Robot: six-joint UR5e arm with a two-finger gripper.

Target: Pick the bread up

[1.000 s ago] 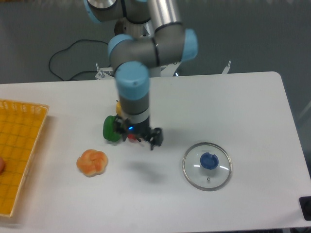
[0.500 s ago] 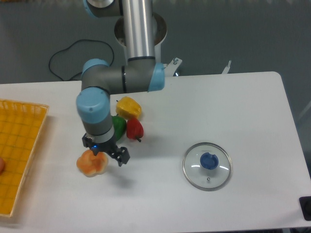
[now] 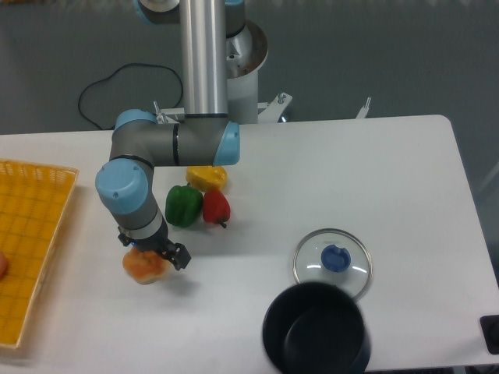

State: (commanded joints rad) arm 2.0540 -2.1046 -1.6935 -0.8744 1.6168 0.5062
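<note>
From the fixed camera, the white table fills most of the frame, with the arm's base standing at its far edge and the arm reaching down toward the near-left part of the worktop. The gripper hangs directly over the bread, an orange-tan bun lying on the table well in from the left edge and closer to the near edge than to the far one. The wrist covers the bun's top, so only its lower and left parts show; dark fingers appear at either side of it, one sticking out to the right, but whether they are pressed against the bun or standing clear of it cannot be told from this angle. Just behind and to the right of the bread, toward the middle of the table, three peppers sit bunched together: a green pepper, a red pepper touching it on the right, and a yellow pepper behind them, partly under the arm's forearm. A yellow basket lies along the left edge. Toward the near-right, a glass lid with a blue knob lies flat, and a black pot at the near edge overlaps its front rim.
</note>
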